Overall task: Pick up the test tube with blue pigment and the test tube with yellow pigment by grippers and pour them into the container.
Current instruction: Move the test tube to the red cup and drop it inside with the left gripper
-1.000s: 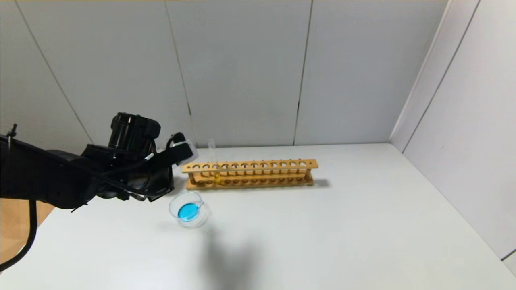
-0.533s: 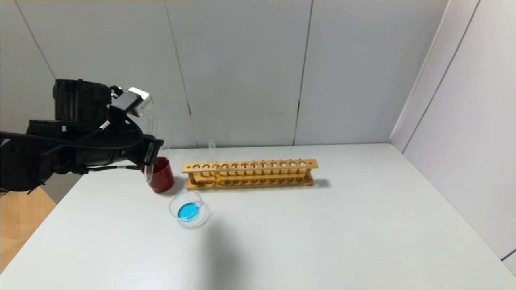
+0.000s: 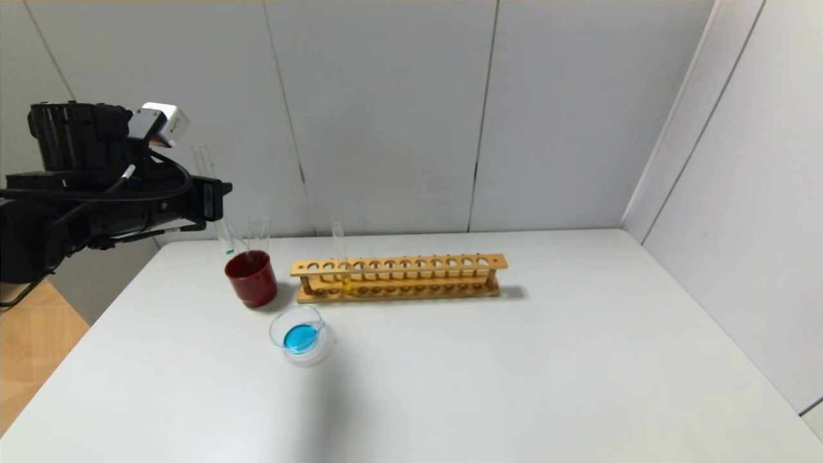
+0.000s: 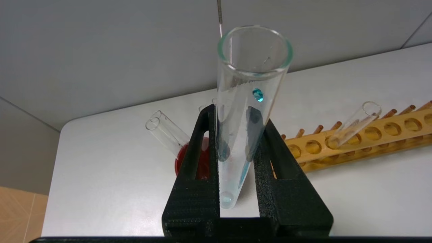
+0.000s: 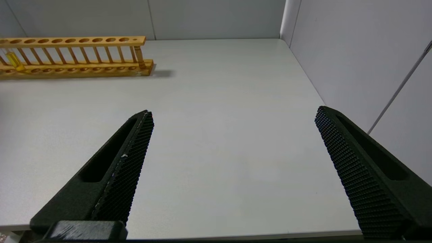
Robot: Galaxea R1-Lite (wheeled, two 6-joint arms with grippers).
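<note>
Left gripper (image 3: 215, 199) hangs high over the table's (image 3: 514, 386) far left corner in the head view, pinching the test tube with blue pigment (image 3: 218, 218) about midway along its glass. The tube stands nearly upright, mouth up, its rounded end just above and slightly left of the red cup (image 3: 251, 278), which already holds plain tubes (image 3: 260, 231). The container (image 3: 301, 334) sits nearer the robot and a little right of the cup, a blue pool in it; judging by that, the blue pour looks done and the cup is the likely drop. So the tube's end must travel a short way right and down. The test tube with yellow pigment (image 3: 341, 260) stands in the wooden rack (image 3: 398, 276), near its left end, closer to this arm. The table is bare to the right and front.

From the left wrist view, the fingers (image 4: 202, 162) are pressed onto the tube (image 4: 246, 111) from both sides. Only a blue drop and a thin streak cling inside. The cup (image 4: 182, 162) shows behind the fingers with two clear tubes (image 4: 165, 133) leaning out, which narrows the free opening. The rack (image 4: 371, 135) runs off beside it.

From the right wrist view, the right gripper (image 5: 233, 168) is spread wide, parked over bare table, with the rack (image 5: 77, 57) and the yellow liquid (image 5: 14, 60) well away.
</note>
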